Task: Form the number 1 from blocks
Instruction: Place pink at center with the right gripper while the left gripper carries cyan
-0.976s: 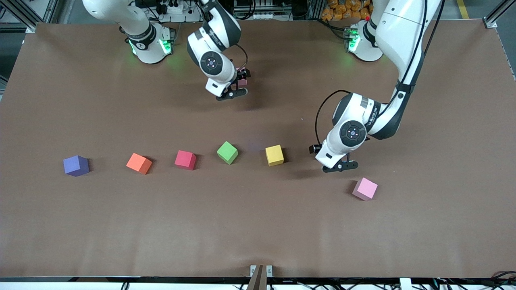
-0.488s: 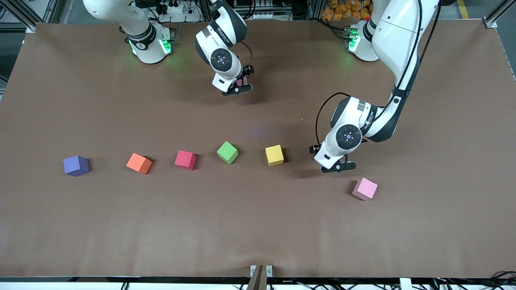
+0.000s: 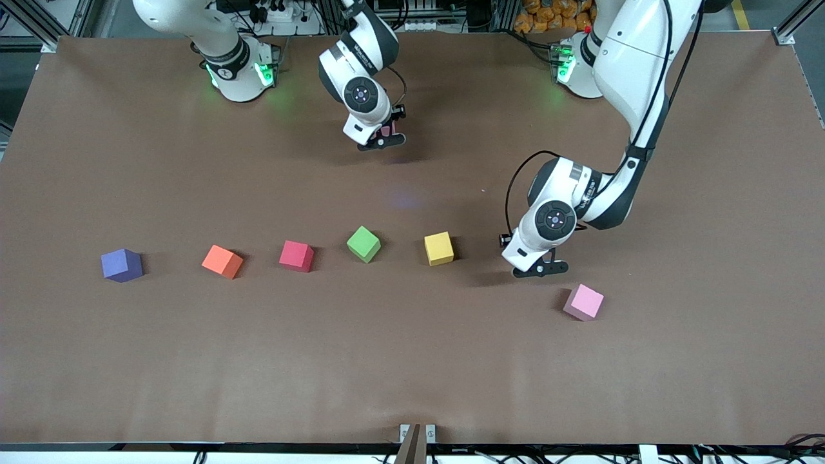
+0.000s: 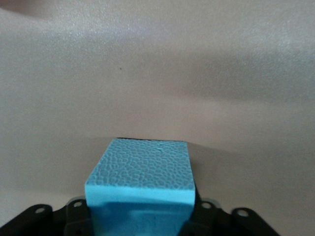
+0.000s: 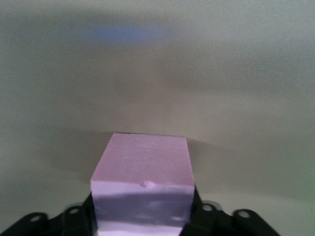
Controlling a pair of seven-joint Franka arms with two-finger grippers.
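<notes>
My left gripper (image 3: 540, 265) hangs low over the table between the yellow block (image 3: 439, 248) and a pink block (image 3: 584, 301) that lies on the table. It is closing on the light blue block (image 4: 140, 182), which the hand hides in the front view. My right gripper (image 3: 383, 136) is over the table close to the robots' bases, closing on a second pink block (image 5: 142, 184), of which only a sliver (image 3: 387, 131) shows from the front. The red block (image 3: 296, 255) and the green block (image 3: 363, 243) lie in a row with the yellow one.
A purple cube (image 3: 121, 265) and an orange cube (image 3: 222, 261) continue the row toward the right arm's end of the table. The brown tabletop (image 3: 412, 361) is bare nearer the front camera.
The right gripper has come down around its pink block and is closing on it. The left gripper has shifted slightly toward the yellow block. The blocks on the table stay put.
</notes>
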